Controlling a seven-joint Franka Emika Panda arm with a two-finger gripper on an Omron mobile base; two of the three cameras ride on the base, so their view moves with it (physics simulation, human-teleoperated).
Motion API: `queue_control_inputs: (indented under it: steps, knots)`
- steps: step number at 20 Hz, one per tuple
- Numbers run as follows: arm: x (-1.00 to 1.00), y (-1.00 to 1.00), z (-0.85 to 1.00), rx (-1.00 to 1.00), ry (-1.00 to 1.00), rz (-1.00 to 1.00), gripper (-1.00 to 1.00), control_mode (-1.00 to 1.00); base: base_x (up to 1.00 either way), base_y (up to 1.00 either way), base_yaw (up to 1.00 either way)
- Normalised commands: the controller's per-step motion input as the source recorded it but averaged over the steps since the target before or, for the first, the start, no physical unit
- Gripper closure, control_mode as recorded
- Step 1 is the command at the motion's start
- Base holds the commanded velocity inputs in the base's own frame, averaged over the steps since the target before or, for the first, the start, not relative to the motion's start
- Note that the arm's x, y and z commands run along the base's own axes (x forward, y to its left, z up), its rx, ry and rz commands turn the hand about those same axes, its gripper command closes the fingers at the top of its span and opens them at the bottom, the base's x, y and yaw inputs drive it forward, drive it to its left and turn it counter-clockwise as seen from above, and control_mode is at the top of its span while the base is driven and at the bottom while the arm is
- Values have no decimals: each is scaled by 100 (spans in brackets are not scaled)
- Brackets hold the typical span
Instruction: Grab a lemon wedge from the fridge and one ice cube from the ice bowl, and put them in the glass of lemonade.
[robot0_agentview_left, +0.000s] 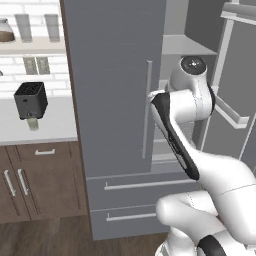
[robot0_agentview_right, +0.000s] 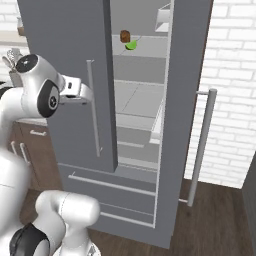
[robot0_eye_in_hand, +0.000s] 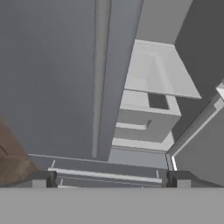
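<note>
The fridge (robot0_agentview_right: 65, 60) stands with its right door (robot0_agentview_right: 185, 115) swung open and its left door closed. On an upper shelf inside, toward the back, sits the lemon wedge (robot0_agentview_right: 131, 45), a small yellowish-green piece just beside a small round brown item (robot0_agentview_right: 125, 36); whether the two touch cannot be told at this size.

The gripper (robot0_eye_in_hand: 109, 179) hangs in front of the closed left door near its long vertical handle (robot0_agentview_right: 91, 107), fingers (robot0_eye_in_hand: 43, 178) spread wide and holding nothing. In the hand view it looks down the door edge toward the lower shelves and the drawers, not at the wedge.

Handling, as judged: the wedge looks very light, small and pointed, likely soft and a little slippery. A pinch across its broader flanks should serve better than one on the tips; a firm squeeze could make it squirt out, and the brown item alongside leaves little room on that side.

On the tabletop (robot0_agentview_left: 55, 125) to the left of the fridge, the glass of lemonade (robot0_agentview_left: 33, 123) stands just in front of a black toaster (robot0_agentview_left: 31, 100). It appears rigid, smooth and spillable.

Count:
- lemon wedge: one
- brown item: one
- fridge doors: two, one open
- fridge drawers below: two
- glass of lemonade: one
- toaster: one
- taller clear glasses (robot0_agentview_left: 23, 27) on the wall shelf: two
</note>
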Motion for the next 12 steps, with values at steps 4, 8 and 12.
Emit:
queue_control_inputs:
  steps: [4,8,12]
  knots:
    - [54,14,-16,0,2,-13,-100,-100,0,0,0]
    - [65,6,0,7,3,-19,-100,-100,0,0,0]
    - [51,0,-4,11,10,-13,-100,-100,0,0,0]
